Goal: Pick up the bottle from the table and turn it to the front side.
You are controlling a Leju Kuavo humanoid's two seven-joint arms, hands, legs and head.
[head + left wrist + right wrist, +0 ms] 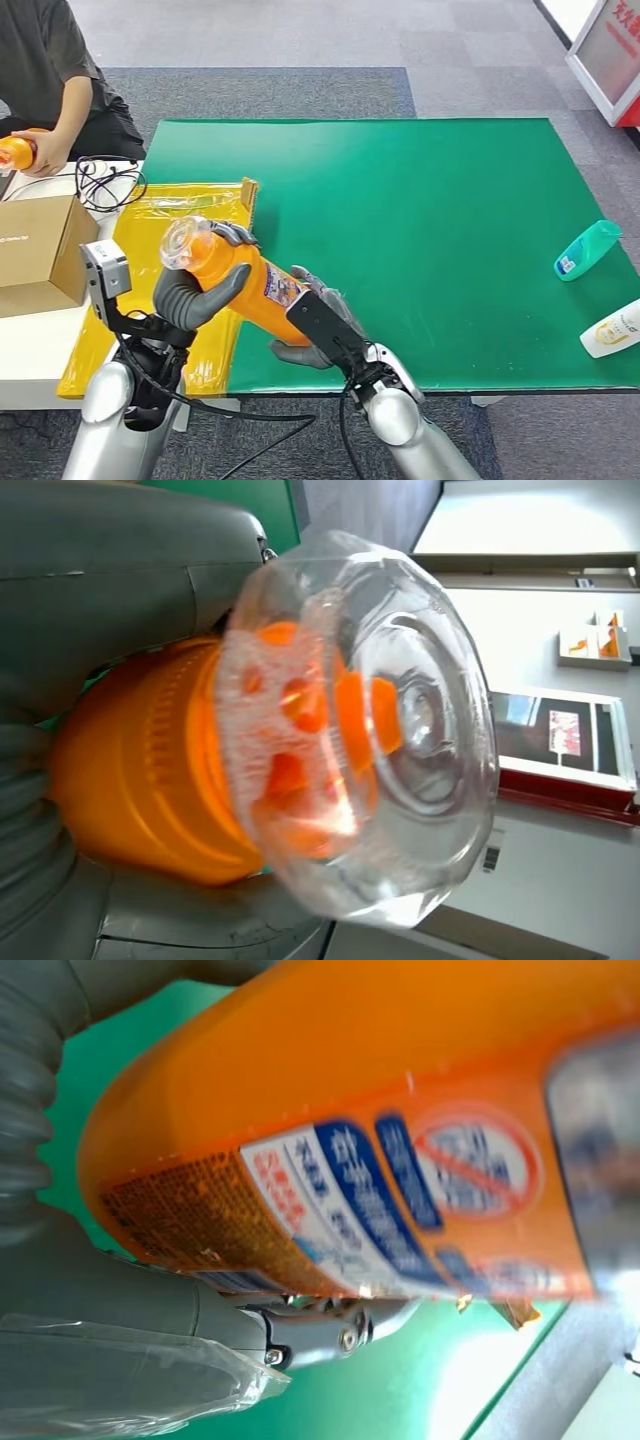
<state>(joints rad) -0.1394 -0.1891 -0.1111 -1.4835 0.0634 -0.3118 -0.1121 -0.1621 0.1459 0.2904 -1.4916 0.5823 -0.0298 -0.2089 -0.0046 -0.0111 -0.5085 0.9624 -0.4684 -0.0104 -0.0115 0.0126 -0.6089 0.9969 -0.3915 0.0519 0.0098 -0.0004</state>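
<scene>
An orange bottle (241,282) with a clear faceted cap (180,244) is held tilted above the table's near left corner, cap toward the left. My left hand (198,290) grips its neck end, thumb underneath and fingers over the top. My right hand (326,325) holds its base end from below and behind. In the left wrist view the clear cap (362,730) and orange shoulder (143,780) sit between the grey fingers (136,570). The right wrist view shows the bottle's printed label (362,1200) close up, with the grey thumb (136,1300) against it.
The green table (453,230) stretches ahead. A teal bottle (587,249) and a white bottle (613,329) lie near its right edge. A yellow bag (162,225) lies at the left, beside a cardboard box (38,250) and cables (109,180). A seated person (53,80) holds another orange bottle (15,152).
</scene>
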